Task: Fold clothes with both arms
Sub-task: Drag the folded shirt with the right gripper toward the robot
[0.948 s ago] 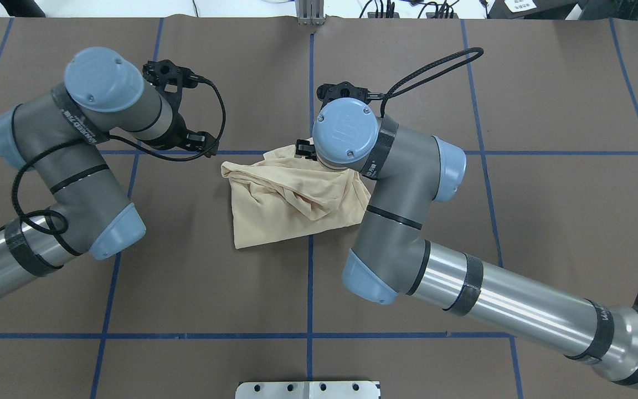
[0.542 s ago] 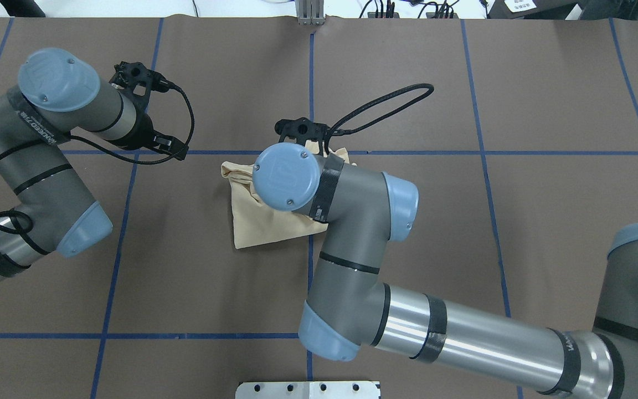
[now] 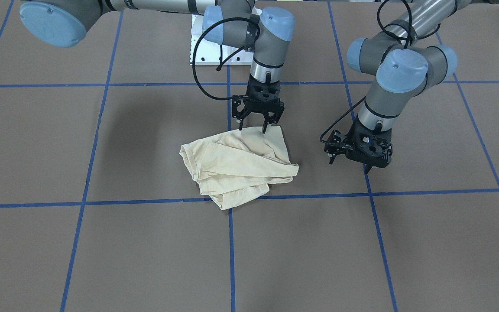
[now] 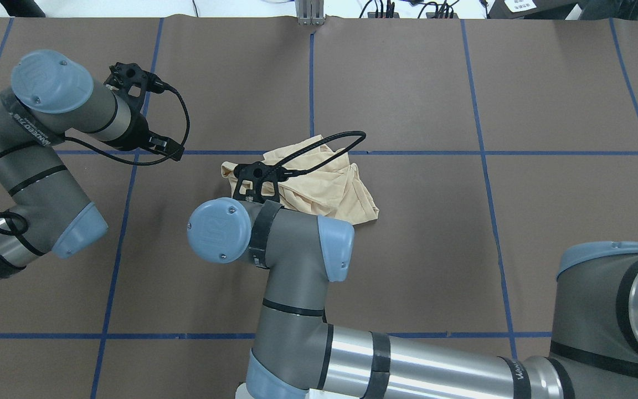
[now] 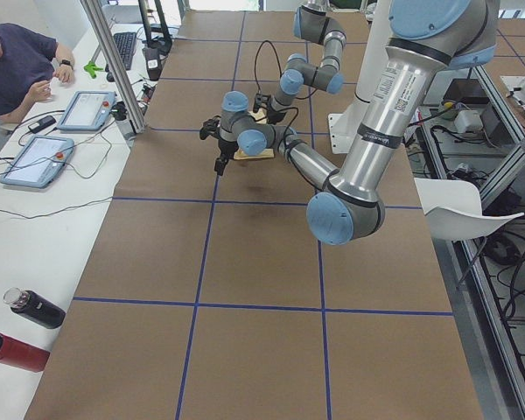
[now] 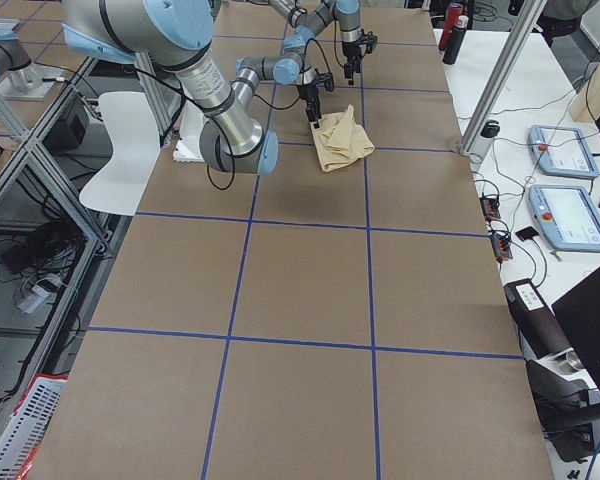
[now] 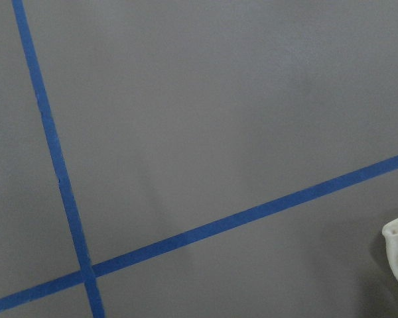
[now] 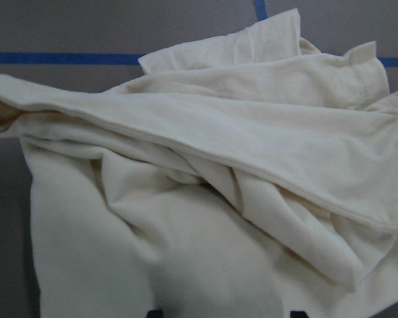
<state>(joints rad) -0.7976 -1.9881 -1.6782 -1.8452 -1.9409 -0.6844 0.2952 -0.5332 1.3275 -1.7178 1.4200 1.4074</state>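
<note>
We see a table covered in brown sheeting and marked into large squares by blue tape lines. In the exterior left view a white bench runs along the table's 9 o'clock side. A person sits there by two control tablets, and a black bottle and a red bottle lie at the bench's near end. A white chair stands on the 3 o'clock side.

The T-shirt lies crumpled in a loose heap near the table's middle. In the front-facing view its 6 o'clock tip reaches a tape crossing. In that view the right gripper points straight down at the heap's 12 o'clock edge. Its fingers are spread wide and hold nothing. The tips are at the cloth's edge, and we cannot tell whether they touch it. The right wrist view shows folds of cloth just beneath the two dark tips.

The left gripper hangs at 3 o'clock from the shirt in the front-facing view, well apart from it, over bare table. Its fingers are likewise parted and empty. Its wrist view shows a tape crossing, with a corner of pale cloth at 4 o'clock.
</note>
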